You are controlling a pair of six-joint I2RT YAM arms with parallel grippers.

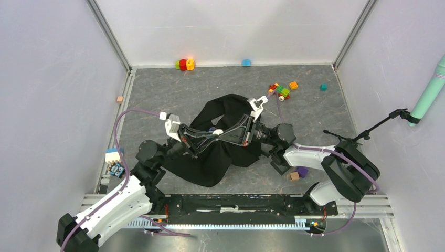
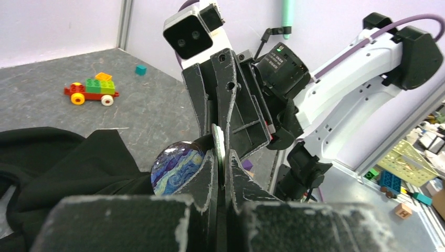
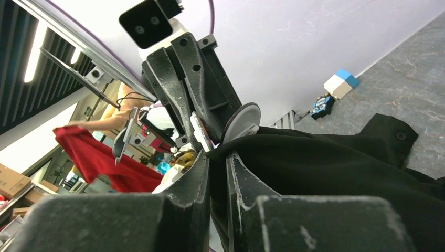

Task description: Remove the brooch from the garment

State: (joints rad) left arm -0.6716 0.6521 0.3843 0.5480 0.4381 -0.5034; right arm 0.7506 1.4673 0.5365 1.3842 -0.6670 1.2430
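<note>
The black garment point(image 1: 210, 163) lies crumpled mid-table, and both grippers meet over it. The brooch point(image 1: 218, 131) is a small pale spot between their tips. In the left wrist view the brooch point(image 2: 176, 168) shows a round blue swirl-painted face against the left finger, with a thin pale edge pinched between the jaws. My left gripper point(image 2: 221, 157) is shut on it. In the right wrist view the brooch point(image 3: 241, 121) shows its pale grey back at the cloth's raised edge. My right gripper point(image 3: 218, 157) is shut on a fold of the garment point(image 3: 325, 168), tip to tip with the left gripper point(image 3: 202, 134).
A toy brick car point(image 1: 281, 90) and loose bricks point(image 1: 184, 64) lie behind the garment. A purple block point(image 1: 303, 171) and a brown cube point(image 1: 294, 176) sit by the right arm's base. A blue-white block point(image 1: 113, 156) sits at the left edge. Walls close in three sides.
</note>
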